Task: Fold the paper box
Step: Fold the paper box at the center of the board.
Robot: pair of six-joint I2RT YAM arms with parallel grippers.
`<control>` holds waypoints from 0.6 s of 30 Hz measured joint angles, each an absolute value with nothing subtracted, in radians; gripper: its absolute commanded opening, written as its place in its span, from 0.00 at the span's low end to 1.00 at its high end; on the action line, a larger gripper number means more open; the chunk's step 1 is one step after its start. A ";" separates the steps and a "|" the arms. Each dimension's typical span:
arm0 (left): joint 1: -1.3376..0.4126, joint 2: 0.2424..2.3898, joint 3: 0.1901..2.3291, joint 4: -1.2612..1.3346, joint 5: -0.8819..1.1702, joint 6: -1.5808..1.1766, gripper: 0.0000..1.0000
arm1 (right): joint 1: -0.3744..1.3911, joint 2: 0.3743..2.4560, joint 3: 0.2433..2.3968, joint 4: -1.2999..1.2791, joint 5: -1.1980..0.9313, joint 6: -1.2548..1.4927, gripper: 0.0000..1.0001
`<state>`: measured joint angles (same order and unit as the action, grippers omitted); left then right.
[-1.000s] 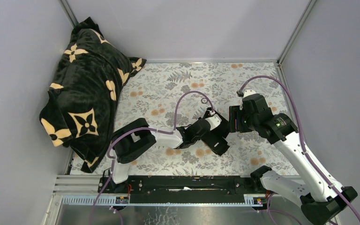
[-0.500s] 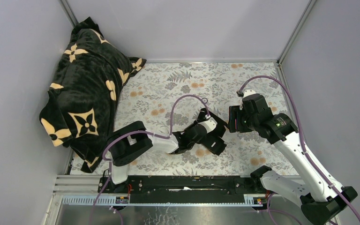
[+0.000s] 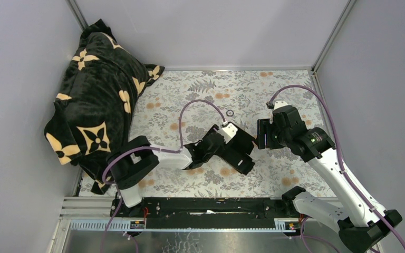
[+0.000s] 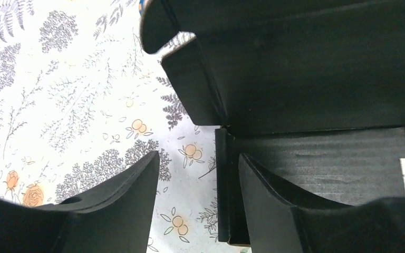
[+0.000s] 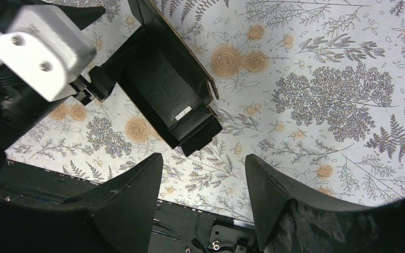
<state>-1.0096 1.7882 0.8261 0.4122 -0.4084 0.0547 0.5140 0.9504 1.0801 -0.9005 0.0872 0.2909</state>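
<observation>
Flower-print blanket (image 3: pixel 92 100) is bunched up upper left. Left gripper (image 4: pixel 199 156) has its jaws spread, with an edge of the paper box (image 3: pixel 241 153) between them, mid-frame on the floral table (image 3: pixel 190 89). Right gripper (image 5: pixel 204 158) hovers just right of the box, jaws apart and empty.

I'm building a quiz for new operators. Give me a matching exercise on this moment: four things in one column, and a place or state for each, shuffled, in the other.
Column 1
1. paper box
2. blanket
3. left pincer
4. right pincer

Column 2
A. open, nothing between its fingers
B. heaped at the far left
C. on the floral cloth, sides partly raised
D. open, a card edge in the gap between its fingers

Pairs: 1-C, 2-B, 3-D, 4-A
</observation>
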 measured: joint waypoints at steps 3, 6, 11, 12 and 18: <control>-1.002 1.748 0.829 0.393 -0.389 0.049 0.64 | 0.514 0.950 1.080 -0.900 0.087 0.289 0.67; -0.999 1.728 0.844 0.367 -0.363 0.043 0.64 | 0.514 0.950 1.080 -0.900 0.086 0.289 0.67; -0.992 1.729 0.880 0.310 -0.308 0.039 0.63 | 0.514 0.950 1.079 -0.900 0.086 0.289 0.67; -0.992 1.729 0.884 0.300 -0.296 0.039 0.62 | 0.514 0.950 1.079 -0.900 0.086 0.288 0.67; -0.981 1.733 0.886 0.264 -0.259 0.038 0.59 | 0.514 0.950 1.079 -0.900 0.085 0.288 0.67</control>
